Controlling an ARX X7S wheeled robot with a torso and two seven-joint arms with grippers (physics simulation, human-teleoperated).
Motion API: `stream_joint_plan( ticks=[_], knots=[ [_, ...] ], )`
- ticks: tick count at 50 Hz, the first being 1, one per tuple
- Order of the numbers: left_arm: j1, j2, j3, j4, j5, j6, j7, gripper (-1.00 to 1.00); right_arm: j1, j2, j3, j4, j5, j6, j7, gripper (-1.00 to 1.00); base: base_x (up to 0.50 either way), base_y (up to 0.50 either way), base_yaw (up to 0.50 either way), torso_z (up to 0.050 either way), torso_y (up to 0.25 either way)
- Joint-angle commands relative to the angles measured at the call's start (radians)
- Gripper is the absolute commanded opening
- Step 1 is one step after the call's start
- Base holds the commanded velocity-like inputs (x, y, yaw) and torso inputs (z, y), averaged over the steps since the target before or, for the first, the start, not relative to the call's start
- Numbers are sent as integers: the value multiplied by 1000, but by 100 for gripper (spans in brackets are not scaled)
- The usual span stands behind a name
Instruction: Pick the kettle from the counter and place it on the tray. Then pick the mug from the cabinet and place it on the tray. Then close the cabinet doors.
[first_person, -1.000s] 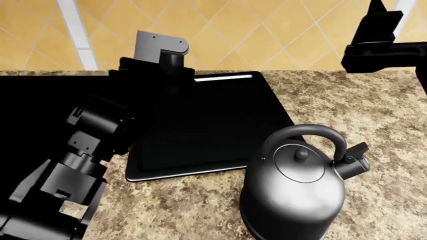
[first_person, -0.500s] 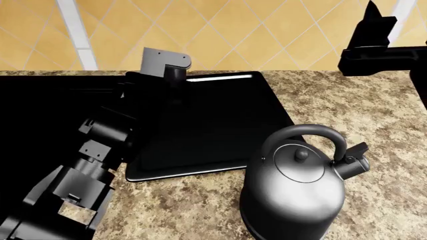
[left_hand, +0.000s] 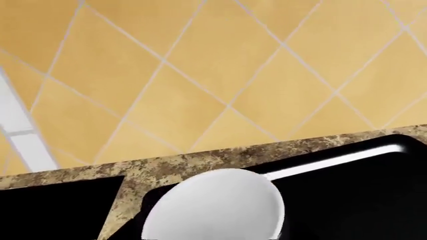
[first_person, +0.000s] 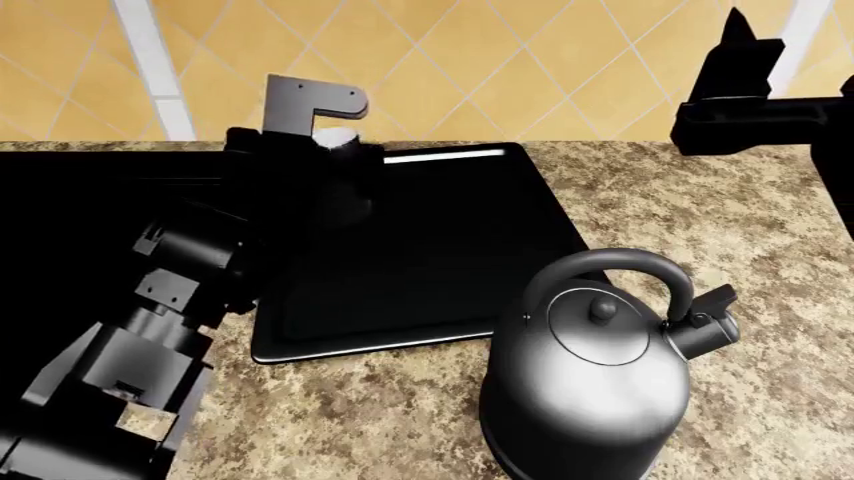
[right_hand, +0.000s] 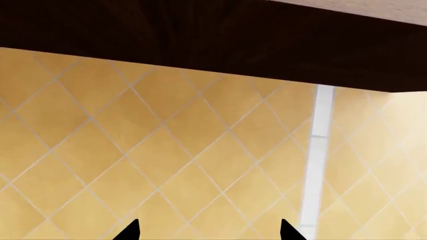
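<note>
The grey metal kettle (first_person: 594, 370) stands on the speckled counter (first_person: 747, 230), just off the front right corner of the black tray (first_person: 441, 250). My left gripper (first_person: 334, 150) is over the tray's far left corner, shut on the dark mug (first_person: 336, 140). The mug's white inside (left_hand: 217, 205) fills the lower middle of the left wrist view and hides the fingers. I cannot tell whether the mug touches the tray. My right gripper (first_person: 741, 40) is raised at the far right, open and empty (right_hand: 208, 232), facing the tiled wall.
The large black sink (first_person: 94, 220) lies left of the tray, and my left arm reaches across it. The yellow tiled wall (first_person: 467, 60) runs behind the counter. The dark underside of a cabinet (right_hand: 213, 40) is above the right gripper.
My left wrist with the mug has shifted a little left and up over the tray's far left corner. The right gripper has crept slightly left. The kettle has not moved.
</note>
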Motion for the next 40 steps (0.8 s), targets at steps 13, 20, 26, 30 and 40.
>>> stream_joint_plan(
  ticks=[13, 20, 26, 30, 40],
  knots=[
    [-88, -98, -58, 288, -99, -163, -63, 100, 5, 2, -9, -5, 9, -6, 9, 100, 0, 0, 0, 0, 0],
    [-130, -163, -90, 488, -172, -254, -88, 100, -5, 6, -6, -14, 13, -12, 9, 100, 0, 0, 0, 0, 0],
    [-180, -249, -129, 702, -338, -400, -42, 100, -18, 13, -1, -25, 18, -19, 10, 100, 0, 0, 0, 0, 0],
    [-215, -297, -170, 795, -449, -481, -37, 100, -21, 18, 3, -33, 29, -23, 17, 100, 0, 0, 0, 0, 0],
    [-270, -386, -219, 912, -630, -586, 21, 100, -42, 23, 8, -41, 18, -33, 5, 100, 0, 0, 0, 0, 0]
  ],
)
